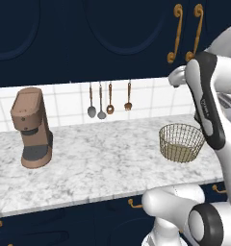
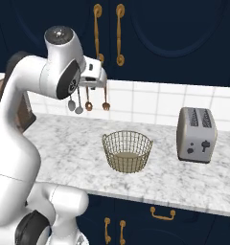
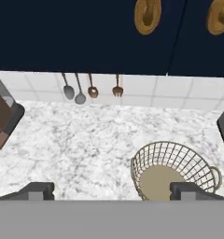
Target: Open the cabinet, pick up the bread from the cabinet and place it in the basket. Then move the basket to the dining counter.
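The cabinet (image 1: 117, 33) (image 2: 174, 28) is a dark navy wall unit above the counter, and its doors are shut. Two long brass handles (image 2: 120, 33) (image 1: 175, 33) hang side by side on it, and their lower ends (image 3: 147, 16) show in the hand view. The bread is hidden. The round wire basket (image 1: 181, 142) (image 2: 127, 150) (image 3: 172, 170) stands on the marble worktop with only its tan bottom showing inside. My gripper (image 3: 113, 191) (image 2: 97, 82) hovers above the basket, just under the handles. It is open, with its fingertips (image 3: 39, 190) wide apart and nothing between them. The dining counter is out of view.
A brown coffee machine (image 1: 33, 127) stands at the left of the worktop (image 1: 98, 163). A grey toaster (image 2: 197, 135) stands right of the basket. Several utensils (image 1: 101, 103) hang on the tiled wall. Navy drawers with brass pulls (image 2: 162, 214) sit below.
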Available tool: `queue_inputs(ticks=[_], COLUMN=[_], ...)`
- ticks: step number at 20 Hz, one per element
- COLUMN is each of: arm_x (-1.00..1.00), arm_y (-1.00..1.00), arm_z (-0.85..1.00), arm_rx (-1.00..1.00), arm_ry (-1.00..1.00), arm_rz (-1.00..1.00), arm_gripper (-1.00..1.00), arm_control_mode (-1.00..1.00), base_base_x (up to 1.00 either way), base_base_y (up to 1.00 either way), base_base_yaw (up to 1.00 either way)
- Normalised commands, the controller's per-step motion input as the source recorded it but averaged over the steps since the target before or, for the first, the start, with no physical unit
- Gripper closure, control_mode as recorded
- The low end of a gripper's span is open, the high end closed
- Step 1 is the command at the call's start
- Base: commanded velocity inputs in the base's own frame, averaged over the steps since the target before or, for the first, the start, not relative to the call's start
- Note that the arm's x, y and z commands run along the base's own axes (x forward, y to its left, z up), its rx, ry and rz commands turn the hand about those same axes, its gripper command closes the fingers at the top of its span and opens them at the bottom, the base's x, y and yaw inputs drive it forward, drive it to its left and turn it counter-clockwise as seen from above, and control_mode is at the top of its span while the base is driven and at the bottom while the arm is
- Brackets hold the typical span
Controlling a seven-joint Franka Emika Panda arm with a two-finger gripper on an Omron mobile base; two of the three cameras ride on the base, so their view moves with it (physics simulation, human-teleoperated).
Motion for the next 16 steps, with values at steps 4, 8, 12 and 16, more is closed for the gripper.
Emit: queue_inputs(ticks=[4,8,12,16], arm_x=[0.02,0.18,0.28,0.38], arm_y=[-0.28,-0.33,-0.43,-0.38], arm_z=[0.64,0.48,0.56,0.2], arm_rx=[0.0,0.01,0.07,0.04], arm_ry=[-0.3,-0.19,0.0,-0.08], arm_rz=[-0.09,-0.11,-0.01,0.0], arm_gripper=[-1.0,-1.0,-1.0,-1.0], arm_control_mode=[-1.0,-1.0,-1.0,-1.0], base_base_x=[0.0,0.0,0.0,0.0], base_base_y=[0.0,0.0,0.0,0.0], base_base_yaw=[0.0,0.0,0.0,0.0])
